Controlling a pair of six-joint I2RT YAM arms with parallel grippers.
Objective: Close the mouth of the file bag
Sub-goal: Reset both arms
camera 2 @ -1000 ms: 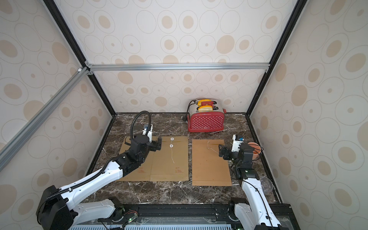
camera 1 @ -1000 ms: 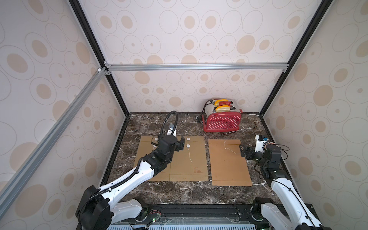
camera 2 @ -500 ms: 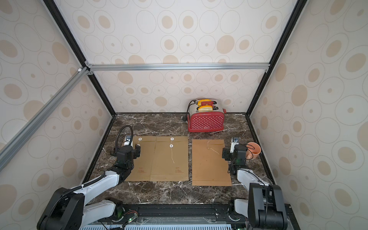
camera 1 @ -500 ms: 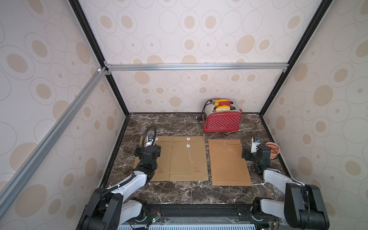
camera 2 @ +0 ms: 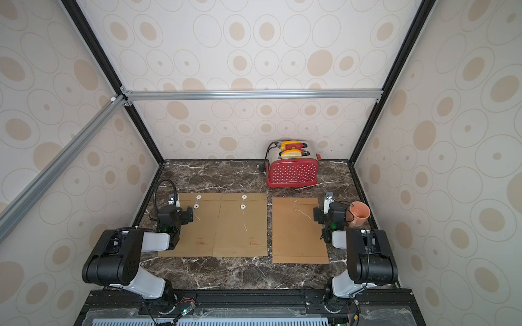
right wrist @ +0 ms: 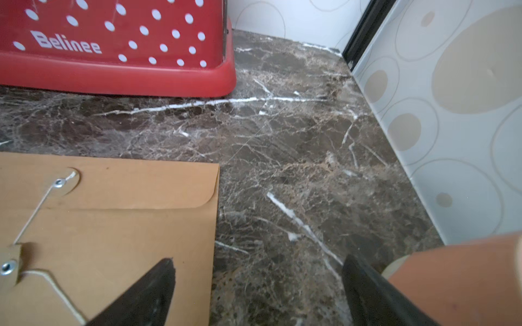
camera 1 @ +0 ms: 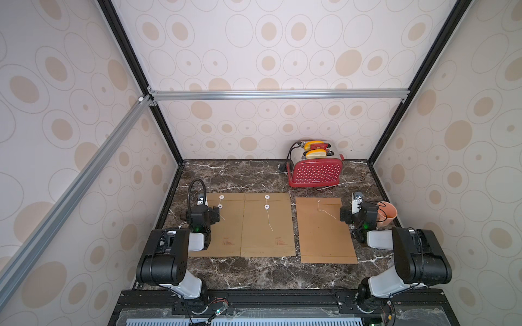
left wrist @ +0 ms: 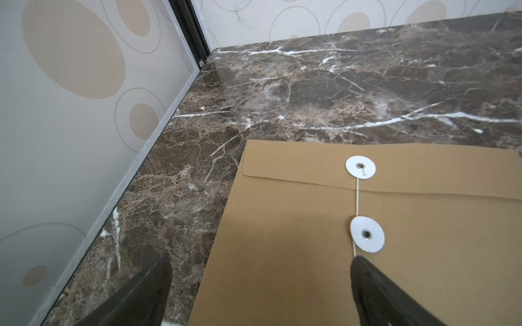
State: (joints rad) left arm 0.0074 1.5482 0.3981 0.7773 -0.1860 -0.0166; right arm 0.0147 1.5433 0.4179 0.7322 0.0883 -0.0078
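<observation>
String joins the two white discs on the file bag, which lies flat on the desk just ahead of the left tool, spread and empty, seemingly placed to wind it; the right tool, also spread, straddles a second bag's edge.

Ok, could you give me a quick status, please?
Left gripper open, empty, over left file bag. Flap down, string lying loose. Right gripper open, empty, orange cup close beside.

Three brown file bags flat, side by side, flaps down, strings loose.
</observation>
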